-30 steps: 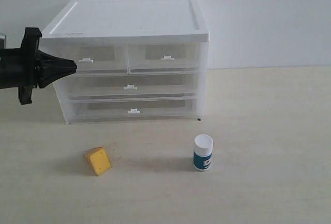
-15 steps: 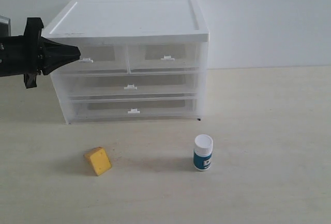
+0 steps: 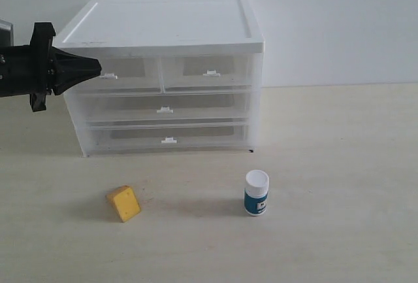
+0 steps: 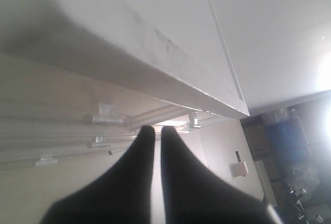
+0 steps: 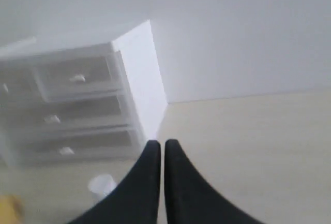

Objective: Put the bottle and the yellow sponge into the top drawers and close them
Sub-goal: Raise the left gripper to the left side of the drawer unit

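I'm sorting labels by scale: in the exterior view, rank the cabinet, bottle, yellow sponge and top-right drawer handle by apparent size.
1. cabinet, by far the largest.
2. bottle and yellow sponge: near alike, one taller, the other wider, so not ranked.
3. top-right drawer handle, smallest.

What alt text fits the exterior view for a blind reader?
A white drawer cabinet with all drawers closed stands on a pale table; the left gripper, black and shut, points at the top left drawer. In front sit a yellow sponge and a small white-capped bottle.
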Motion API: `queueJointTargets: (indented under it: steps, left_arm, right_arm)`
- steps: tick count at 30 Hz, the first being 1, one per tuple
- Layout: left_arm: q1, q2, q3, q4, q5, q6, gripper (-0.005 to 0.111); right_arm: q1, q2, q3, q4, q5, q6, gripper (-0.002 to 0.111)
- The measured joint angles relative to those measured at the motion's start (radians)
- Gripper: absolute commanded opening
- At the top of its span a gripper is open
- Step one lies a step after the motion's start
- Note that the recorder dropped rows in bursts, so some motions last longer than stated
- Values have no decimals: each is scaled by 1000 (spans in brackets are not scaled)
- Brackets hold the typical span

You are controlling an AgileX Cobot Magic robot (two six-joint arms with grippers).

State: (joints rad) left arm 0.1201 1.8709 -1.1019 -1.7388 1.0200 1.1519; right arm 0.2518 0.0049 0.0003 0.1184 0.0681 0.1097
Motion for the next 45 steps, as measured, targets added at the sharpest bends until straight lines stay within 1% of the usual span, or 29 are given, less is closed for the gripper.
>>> queueJointTargets:
  steps: [1,2,5,8,11,14,17,21,25,28,33,37,39,45]
  left_arm:
    - [0,0,0,0,0,0,4]
    - [0,0,0,0,0,0,4]
    - [0,0,0,0,0,0,4]
    - [0,0,0,0,0,-7,4]
    - [0,0,0,0,0,-14,4]
    - [0,0,0,0,-5,-14,4]
    - [0,0,0,0,-54,-16,4]
    - [0,0,0,0,-122,-16,4]
    - [0,0,0,0,-138,-8,4]
    - [0,0,-4,0,-164,1,4]
    - [0,0,-24,17,-185,26,4]
    - [0,0,-25,22,-185,63,4]
    - [0,0,-25,23,-187,78,4]
    - [0,0,-25,26,-192,86,4]
  right_arm:
    - [0,0,0,50,-7,79,0]
    - [0,0,0,128,-16,213,0]
    - [0,0,0,226,-29,484,0]
    - [0,0,0,255,-56,649,0]
    - [0,0,0,264,-103,723,0]
    - [0,0,0,266,-101,743,0]
    - [0,0,0,266,-68,742,0]
    - [0,0,0,266,-17,670,0]
    - [0,0,0,270,25,599,0]
    - [19,0,0,270,59,552,0]
    - [92,0,0,270,73,466,0]
    - [153,8,0,270,13,448,0]
    - [181,50,0,270,-39,448,0]
    - [267,315,-21,270,-201,462,0]
